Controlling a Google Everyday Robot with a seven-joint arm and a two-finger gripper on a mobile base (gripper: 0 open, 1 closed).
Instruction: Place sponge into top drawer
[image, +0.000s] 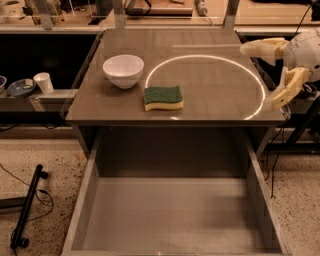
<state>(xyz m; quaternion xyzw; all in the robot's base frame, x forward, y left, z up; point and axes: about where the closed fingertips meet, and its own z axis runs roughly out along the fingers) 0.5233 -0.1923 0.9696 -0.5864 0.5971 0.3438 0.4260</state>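
Observation:
The sponge (163, 97), dark green on top with pale yellow foam, lies flat on the brown table (210, 90), near the front edge and left of centre. The top drawer (170, 215) is pulled out wide below the table's front edge; its flat grey bottom holds nothing. My gripper (266, 75) is at the table's right edge, well above the tabletop and well to the right of the sponge. Its two cream fingers (287, 87) are spread apart and hold nothing.
A white bowl (123, 70) stands on the table just left of and behind the sponge. A white cup (44, 82) and a small dish (20, 87) sit on a low shelf at the left. A black bar with cables (27, 210) lies on the floor at lower left.

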